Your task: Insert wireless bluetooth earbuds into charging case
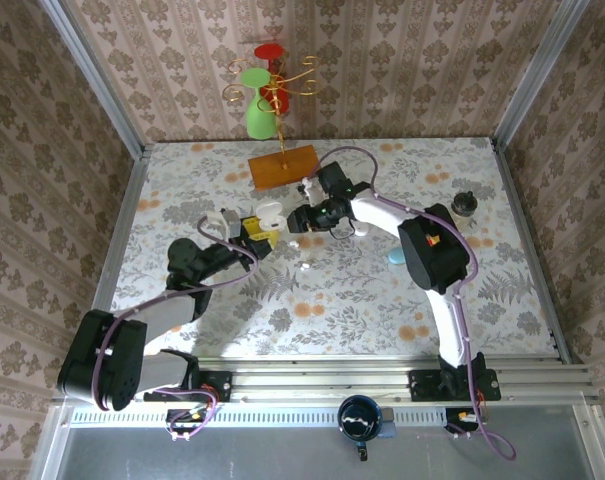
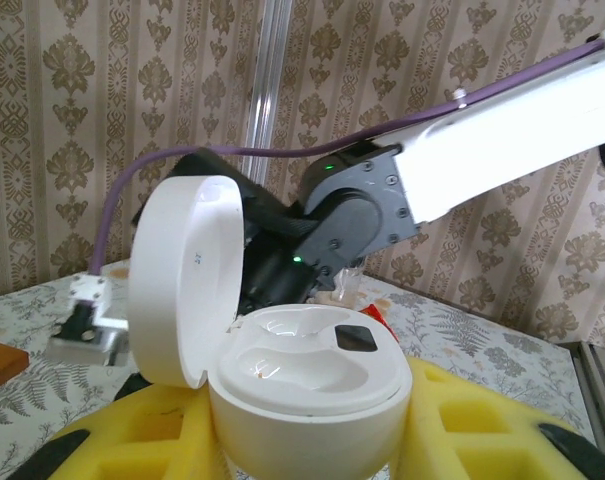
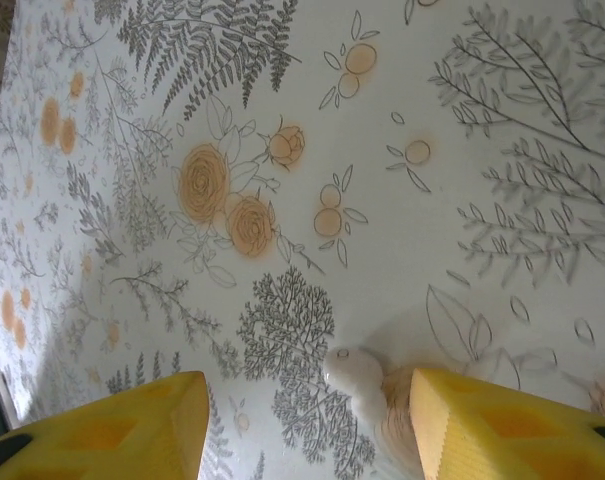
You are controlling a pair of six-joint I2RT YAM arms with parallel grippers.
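Observation:
The white charging case (image 2: 312, 385) stands with its lid (image 2: 187, 280) flipped open and both wells empty. My left gripper (image 2: 302, 445) is shut on its body, yellow fingers (image 2: 482, 420) on either side; from above the case (image 1: 269, 212) sits near the table's middle. Over the floral table (image 3: 462, 150), my right gripper (image 3: 307, 425) is open. A white earbud (image 3: 354, 378) lies on the cloth between its fingers, close to the right finger (image 3: 492, 430) and apart from the left one. In the top view the right gripper (image 1: 300, 222) hovers just right of the case, with a small white bud (image 1: 305, 267) on the table nearer to me.
A pale blue pebble-like case (image 1: 395, 256) lies right of centre beside the right arm. A wooden base (image 1: 282, 165) with a wire stand carrying green and red cups stands at the back. A small dark object (image 1: 463, 203) sits at the right. Patterned walls enclose the table.

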